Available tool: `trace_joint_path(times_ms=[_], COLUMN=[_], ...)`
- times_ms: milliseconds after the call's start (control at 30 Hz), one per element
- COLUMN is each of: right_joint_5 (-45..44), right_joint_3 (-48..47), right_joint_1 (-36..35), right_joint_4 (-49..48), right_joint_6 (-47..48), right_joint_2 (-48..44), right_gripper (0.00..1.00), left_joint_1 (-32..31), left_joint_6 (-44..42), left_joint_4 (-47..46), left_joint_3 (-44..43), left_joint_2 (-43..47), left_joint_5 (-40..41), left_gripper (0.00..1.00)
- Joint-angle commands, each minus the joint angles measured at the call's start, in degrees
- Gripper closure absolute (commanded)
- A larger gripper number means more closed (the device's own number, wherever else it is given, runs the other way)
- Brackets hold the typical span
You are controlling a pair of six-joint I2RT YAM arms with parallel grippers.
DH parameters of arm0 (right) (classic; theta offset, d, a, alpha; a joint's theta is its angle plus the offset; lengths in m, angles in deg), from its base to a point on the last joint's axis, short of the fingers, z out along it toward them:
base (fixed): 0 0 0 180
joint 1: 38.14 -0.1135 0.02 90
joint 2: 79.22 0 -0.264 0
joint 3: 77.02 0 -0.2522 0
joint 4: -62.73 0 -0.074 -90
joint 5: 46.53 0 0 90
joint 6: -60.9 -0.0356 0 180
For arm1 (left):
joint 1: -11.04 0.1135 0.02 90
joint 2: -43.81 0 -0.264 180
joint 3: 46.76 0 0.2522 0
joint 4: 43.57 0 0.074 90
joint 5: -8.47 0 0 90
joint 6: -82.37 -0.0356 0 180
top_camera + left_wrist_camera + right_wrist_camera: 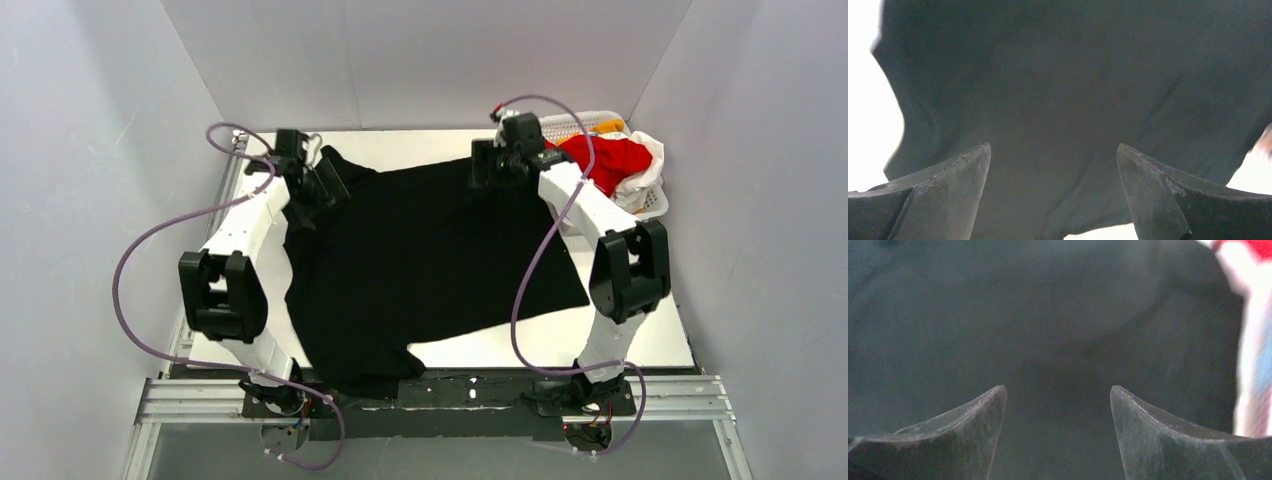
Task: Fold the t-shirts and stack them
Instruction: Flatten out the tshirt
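Left gripper (pixel 1053 146): fingers apart, empty, over large black cloth t-shirt (pixel 430 260). Right gripper (pixel 1057 387): likewise apart above it. Top view shows the shirt spread across white table (pixel 620 340), and a bright red cloth t-shirt (pixel 612 160) in white plastic lattice basket (pixel 575 122), far right.

The left arm (pixel 245 225) and right arm (pixel 580 205) look alike: smooth white shell links run between chunky black joint housings, the bulkiest a forked black elbow block (pixel 222 295) on each. A thin lilac cable (pixel 120 290) runs in loose loops from the black left base (pixel 272 398) up to the wrist. A second lilac cable (pixel 530 270) does the same from the black right base (pixel 580 395). The left gripper (pixel 1053 150) and right gripper (pixel 1058 390) are black. Each has two wedge-shaped fingers (pixel 943 200) tapering to a point, with matte faces scuffed grey and a faint seam along the edge.
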Motion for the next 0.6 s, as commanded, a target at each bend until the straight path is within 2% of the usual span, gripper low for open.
trace_joint_path(times_ms=[0, 100, 200, 433, 567], right_joint_5=[0.55, 4.29, 5.66, 7.93, 8.51], right_joint_3=[16.05, 27.9, 35.08, 36.09, 33.36], right_joint_1=[-2.97, -3.41, -3.45, -3.44, -3.35], right_joint_4=[-1.14, -4.34, -7.45, -8.18, -7.62], right_joint_6=[-5.65, -9.98, -10.72, -11.93, -14.25], right_joint_2=[-10.7, -16.01, -18.09, -12.04, -8.09], right_gripper=[0.16, 0.16, 0.16, 0.16, 0.16], left_joint_1=[-3.89, -4.24, -4.25, -0.33, 3.3], left_joint_6=[5.75, 6.77, 6.17, 6.58, 8.07], left_joint_4=[3.83, 0.43, 2.02, 5.63, 8.13], left_joint_3=[17.09, 26.19, 28.17, 22.85, 17.55], left_joint_2=[6.86, 9.48, 8.77, -2.13, -9.25], left_joint_5=[-8.33, -9.56, -6.35, -3.77, -6.4], left_gripper=[0.02, 0.02, 0.02, 0.02, 0.02])
